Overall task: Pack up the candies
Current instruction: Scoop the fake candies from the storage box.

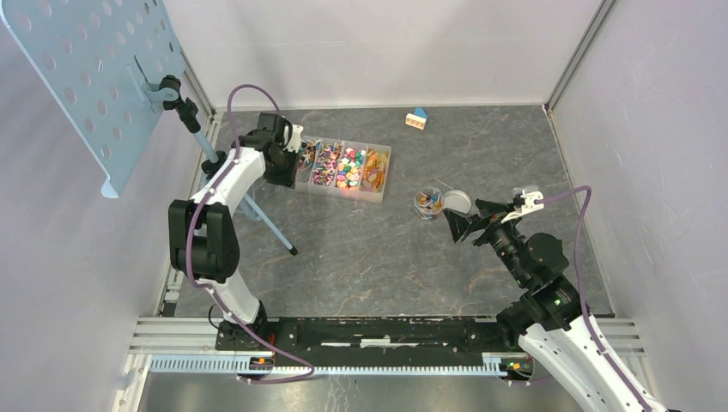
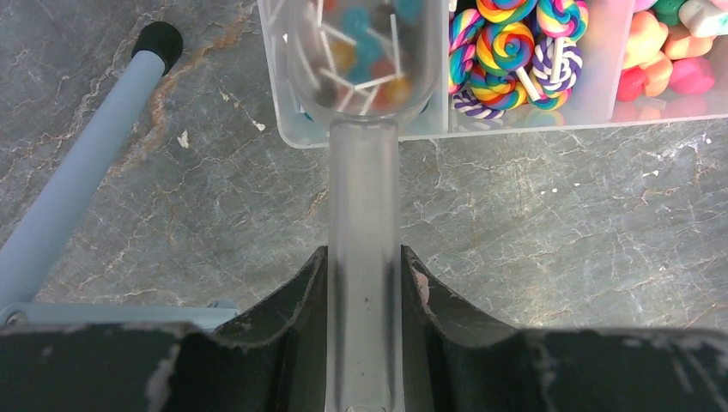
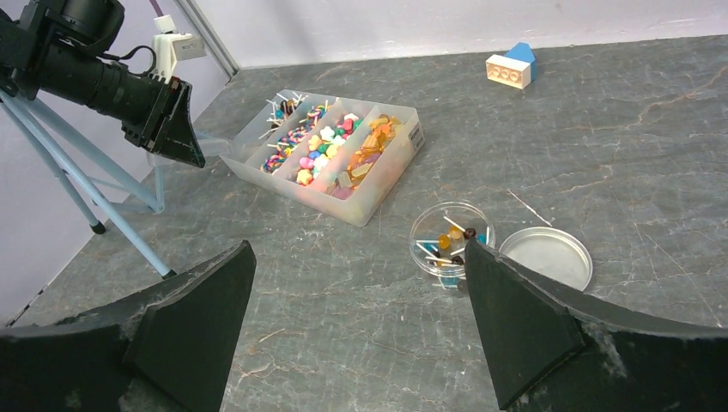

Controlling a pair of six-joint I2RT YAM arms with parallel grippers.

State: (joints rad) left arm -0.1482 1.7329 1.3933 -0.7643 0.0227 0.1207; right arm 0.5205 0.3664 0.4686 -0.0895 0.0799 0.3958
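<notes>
The candies (image 1: 343,165) lie mostly in a clear box (image 1: 379,196) with four side-by-side compartments, near the back of the table (image 1: 360,257), a little left of centre. One end compartment holds small ball lollipops on white sticks. Next come rainbow swirl lollipops, then chunky pink, yellow and green sweets, then amber-orange wrapped pieces. A few more candies, some on sticks, sit in a small round clear jar (image 3: 421,232) well to the right of the box. The jar's metal lid (image 3: 547,257) lies flat just beside it.

The left end effector (image 2: 364,283) is clamped on the handle of a clear plastic scoop (image 2: 364,197). The scoop's bowl reaches over the box wall into the stick-lollipop compartment. Whether those lollipops lie in the bowl or under it cannot be told.

The right end effector (image 3: 359,257) hangs above the table near the jar, its fingers spread wide and gripping nothing.

A small blue-roofed toy house (image 1: 417,118) stands near the back wall, apart from the rest. A pale blue stand (image 2: 77,180) rests a leg on the table left of the box.
</notes>
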